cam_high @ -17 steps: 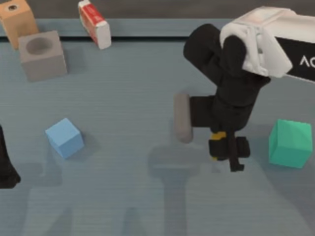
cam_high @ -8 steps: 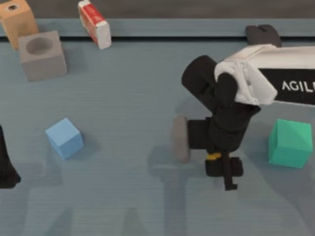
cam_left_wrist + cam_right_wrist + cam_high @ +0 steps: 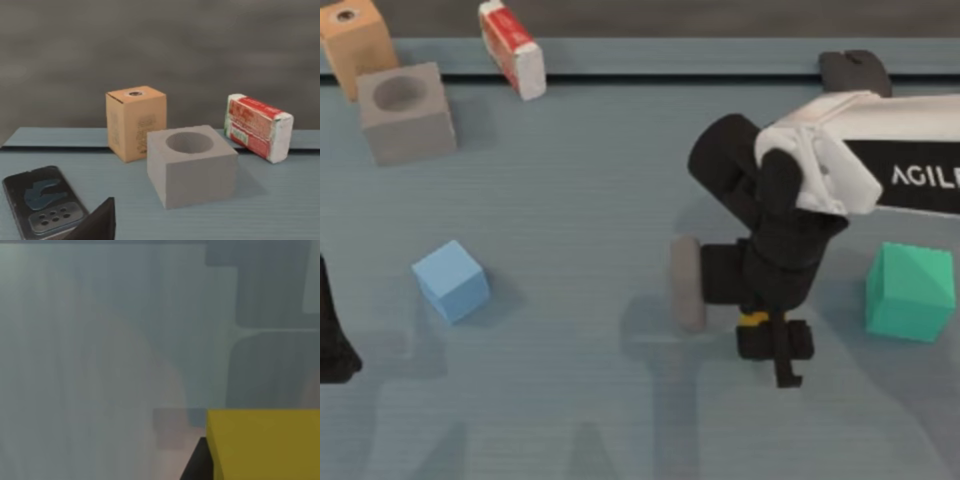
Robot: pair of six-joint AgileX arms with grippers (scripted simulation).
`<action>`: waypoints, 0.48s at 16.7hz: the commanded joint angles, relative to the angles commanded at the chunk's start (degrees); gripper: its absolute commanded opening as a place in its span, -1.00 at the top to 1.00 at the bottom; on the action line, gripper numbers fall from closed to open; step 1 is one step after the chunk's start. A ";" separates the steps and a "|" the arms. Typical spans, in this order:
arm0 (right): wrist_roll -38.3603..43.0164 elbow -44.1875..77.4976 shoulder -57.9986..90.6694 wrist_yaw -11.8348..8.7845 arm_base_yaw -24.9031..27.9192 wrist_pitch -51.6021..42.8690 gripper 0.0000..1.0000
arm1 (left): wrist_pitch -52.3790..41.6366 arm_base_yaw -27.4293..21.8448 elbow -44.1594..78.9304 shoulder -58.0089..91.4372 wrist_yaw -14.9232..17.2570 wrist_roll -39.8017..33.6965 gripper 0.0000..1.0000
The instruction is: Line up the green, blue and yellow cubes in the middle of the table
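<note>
reaching in from the right edge of the top view, the right arm hangs over the counter (image 3: 570,200) right of centre, its right gripper (image 3: 775,345) pointing down at the lower middle of the frame. a sliver of the yellow cube (image 3: 754,319) shows between the black jaws there; the right wrist view fills its lower right corner with that cube (image 3: 265,445) beside a dark finger (image 3: 197,465), so the jaws look closed on it, though whether it touches the counter cannot be told. the green cube (image 3: 910,292) sits just right of the gripper, near the right edge, apart from it. the blue cube (image 3: 451,280) rests well off at the left, below the grey block (image 3: 407,112) with its round hole. the tan wooden block (image 3: 355,42) stands in the upper left corner, just beside the grey one, and a red and white pack (image 3: 512,48) lies tilted along the top edge. the left arm is parked at the lower left edge; only a dark part of it (image 3: 332,345) shows, and the state of its jaws cannot be told. a black remote (image 3: 42,205) lies on the counter in the lower left of the left wrist view.
</note>
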 joint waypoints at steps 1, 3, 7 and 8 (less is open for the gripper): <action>0.00 0.00 0.00 0.00 0.00 0.00 -0.21 | 0.00 0.00 0.00 0.00 0.00 0.00 -1.00; 0.00 0.00 0.00 0.00 0.00 0.00 -0.51 | 0.00 0.00 0.00 0.00 0.00 0.00 -1.00; 0.00 0.00 0.00 0.00 0.00 0.00 -1.00 | 0.00 0.00 0.00 0.00 0.00 0.00 -1.00; 0.00 0.00 0.00 0.00 0.00 0.00 -1.00 | 0.00 0.00 0.00 0.00 0.00 0.00 -1.00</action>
